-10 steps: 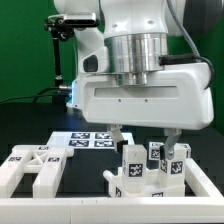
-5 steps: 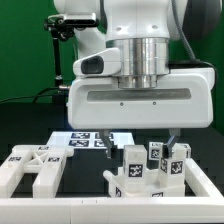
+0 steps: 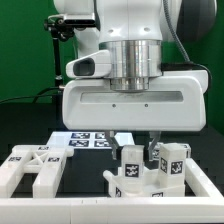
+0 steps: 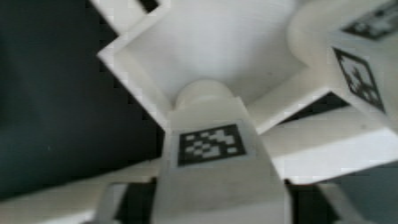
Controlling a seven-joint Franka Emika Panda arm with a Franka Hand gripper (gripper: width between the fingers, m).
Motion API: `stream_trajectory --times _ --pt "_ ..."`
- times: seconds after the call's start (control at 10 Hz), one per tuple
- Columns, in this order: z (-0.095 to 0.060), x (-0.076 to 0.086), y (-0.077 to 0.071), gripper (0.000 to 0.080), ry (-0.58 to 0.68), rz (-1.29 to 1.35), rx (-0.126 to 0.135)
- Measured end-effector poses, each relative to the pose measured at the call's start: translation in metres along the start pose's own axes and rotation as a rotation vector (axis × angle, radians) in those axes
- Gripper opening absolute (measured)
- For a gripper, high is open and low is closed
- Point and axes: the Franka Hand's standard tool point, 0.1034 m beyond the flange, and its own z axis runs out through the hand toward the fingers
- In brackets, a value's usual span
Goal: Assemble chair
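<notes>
The partly built white chair stands at the exterior view's right, with two upright tagged posts. My gripper hangs just above and behind those posts, under the big white hand, and its fingertips are mostly visible there. In the wrist view my gripper has a white tagged chair piece between its dark pads. The piece does not yet touch both pads. More white chair panels lie beyond it.
Loose white chair pieces lie at the exterior view's left. The marker board lies behind them. A white border rail runs along the front and up the exterior view's right side.
The hand has shifted towards the exterior view's left and come lower. The fingers stood wide apart above the posts a second ago; now they are closer in and mostly visible.
</notes>
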Motion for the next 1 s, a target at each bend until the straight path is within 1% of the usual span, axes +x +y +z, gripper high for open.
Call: stream_trajectory --times 0.1,0.2,0.3,0.4,0.5,0.6,0.8,0.9,1.0 --pt "0.0 0.001 0.001 0.0285 0.0 0.087 0.0" --pt "-0.002 0.005 0.004 0.0285 0.005 0.289 0.001" --pt "-0.002 0.005 0.004 0.0285 0.004 0.538 0.002" --pt "-0.002 0.003 0.0 0.0285 -0.002 0.715 0.009" --pt "-0.002 0.001 -0.006 0.0285 -0.017 0.853 0.027" --pt "-0.002 0.001 -0.009 0.0285 -0.053 1.059 0.077" --pt "0.0 0.001 -0.011 0.0285 -0.052 1.153 0.079" --pt "0.0 0.001 -0.011 0.0331 -0.051 1.14 0.078" --pt "0.0 0.001 -0.011 0.0525 -0.049 1.096 0.078"
